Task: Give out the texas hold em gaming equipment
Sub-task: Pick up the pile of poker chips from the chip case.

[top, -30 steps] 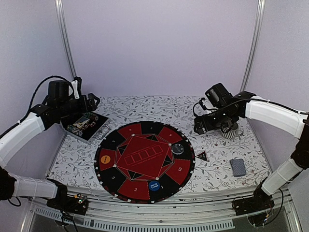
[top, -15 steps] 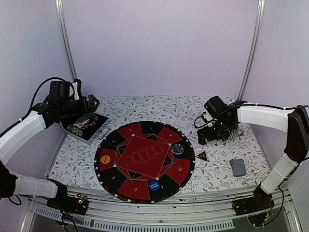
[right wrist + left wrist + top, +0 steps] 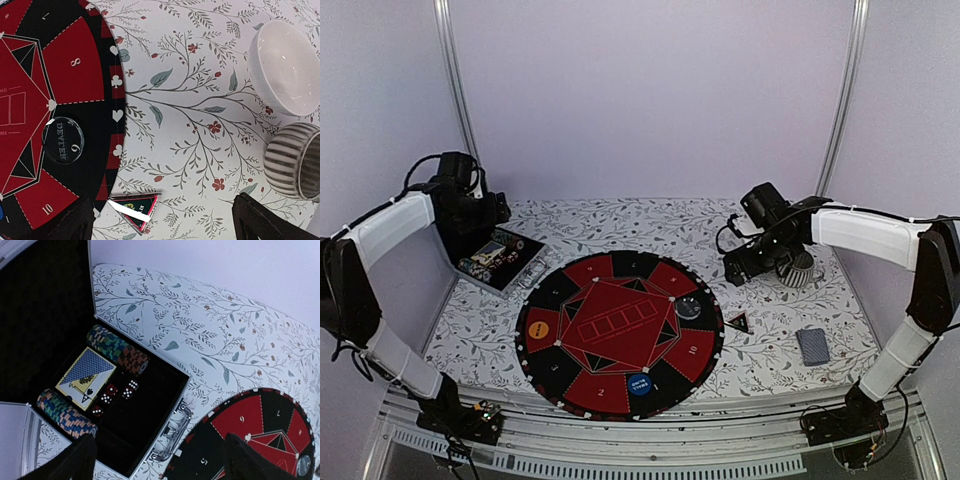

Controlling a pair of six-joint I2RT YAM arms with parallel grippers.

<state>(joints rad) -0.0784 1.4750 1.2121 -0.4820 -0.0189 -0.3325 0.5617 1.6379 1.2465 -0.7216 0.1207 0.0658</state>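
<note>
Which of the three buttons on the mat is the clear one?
The dealer button on the right of the mat, printed DEALER; the orange button sits at its left, the blue button at its near edge.

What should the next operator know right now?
Left gripper open, empty, over the open case. Right gripper open, empty, over the cloth beside the mat.
In the case: two chip rows, a card pack, dice.
On the mat: orange button, blue button, clear dealer disc. Triangle marker lies just off the mat's edge. Blue-backed deck is on the cloth to the right.
Done: buttons placed.
Left: no chips or cards dealt out yet.
</note>
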